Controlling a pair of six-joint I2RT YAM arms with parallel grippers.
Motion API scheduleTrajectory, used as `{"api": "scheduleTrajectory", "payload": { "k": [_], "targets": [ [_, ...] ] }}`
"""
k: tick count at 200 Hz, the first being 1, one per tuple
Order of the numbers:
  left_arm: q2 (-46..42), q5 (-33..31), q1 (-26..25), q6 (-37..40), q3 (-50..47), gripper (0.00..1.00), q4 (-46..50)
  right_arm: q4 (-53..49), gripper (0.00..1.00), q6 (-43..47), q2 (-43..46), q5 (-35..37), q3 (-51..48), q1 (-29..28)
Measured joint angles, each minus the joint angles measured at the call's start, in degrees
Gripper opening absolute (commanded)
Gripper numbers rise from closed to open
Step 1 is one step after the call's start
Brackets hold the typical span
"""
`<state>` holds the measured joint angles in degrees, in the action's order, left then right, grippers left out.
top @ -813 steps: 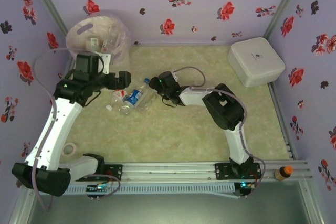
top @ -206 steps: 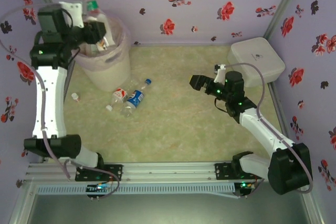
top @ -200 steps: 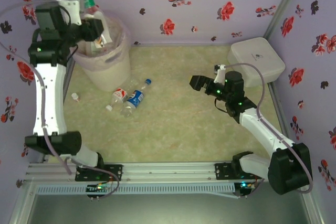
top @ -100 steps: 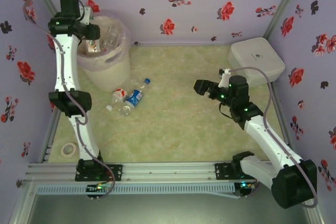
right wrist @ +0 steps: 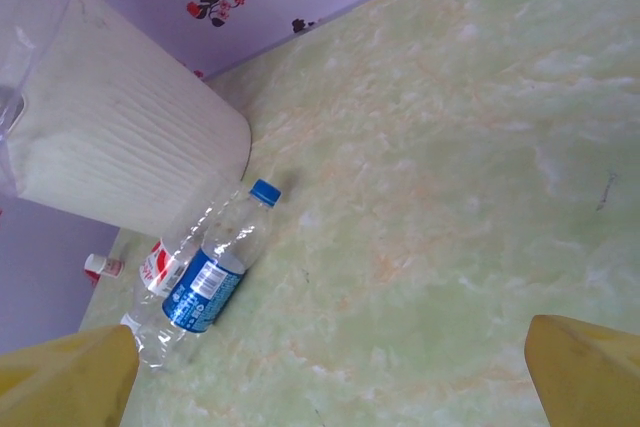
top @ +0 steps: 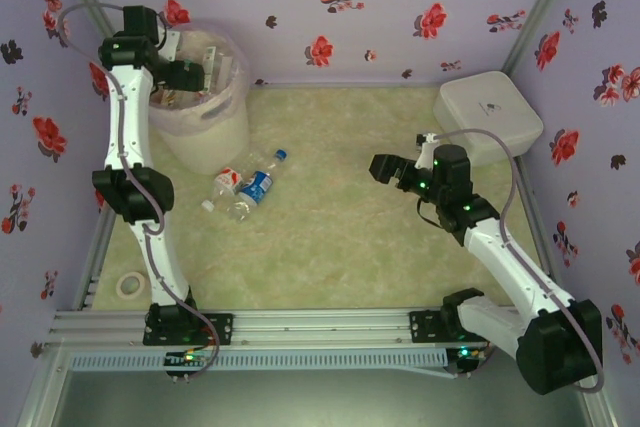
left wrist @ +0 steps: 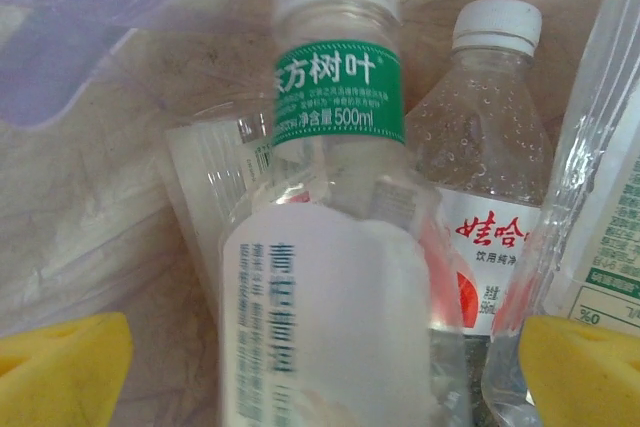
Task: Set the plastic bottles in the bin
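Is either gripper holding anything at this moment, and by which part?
Nothing is held. The left gripper is open above the bin, the green-label bottle loose between its fingers; the right gripper is open and empty.

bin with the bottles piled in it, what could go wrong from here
1. The green-label bottle lies loose over other bottles in the bin, between the fingers of the open left gripper; it might snag or tip out as the arm lifts.
2. The blue-label bottle and red-label bottle lie touching beside the bin; the open right gripper might nudge one away while taking the other.
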<state>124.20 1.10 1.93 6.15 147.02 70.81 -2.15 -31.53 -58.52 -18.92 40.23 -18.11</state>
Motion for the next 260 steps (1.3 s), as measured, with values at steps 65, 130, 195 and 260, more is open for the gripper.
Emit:
{"api": "scheduleTrajectory", "payload": {
  "k": [65, 130, 195, 260],
  "targets": [
    [-4.3, 4.2, 0.0, -1.2, -1.0, 1.00, -0.5, -1.4, 1.00, -1.5, -0.1, 4.2, 0.0, 0.0],
    [-19.6, 4.3, -0.6, -4.7, -16.0, 1.00, -7.5, 2.8, 0.98, -9.0, -7.9, 4.9, 0.0, -3.3],
    [-43.0, -6.1, -18.0, -6.3, -43.0, 0.99, -14.6, 8.0, 0.94, -14.1, -18.9, 5.7, 4.9, -9.4],
    [-51.1, -19.7, -34.3, -13.8, -64.1, 0.98, -15.8, 6.2, 0.92, -15.0, -12.5, 6.4, 3.2, 0.8]
  ]
}}
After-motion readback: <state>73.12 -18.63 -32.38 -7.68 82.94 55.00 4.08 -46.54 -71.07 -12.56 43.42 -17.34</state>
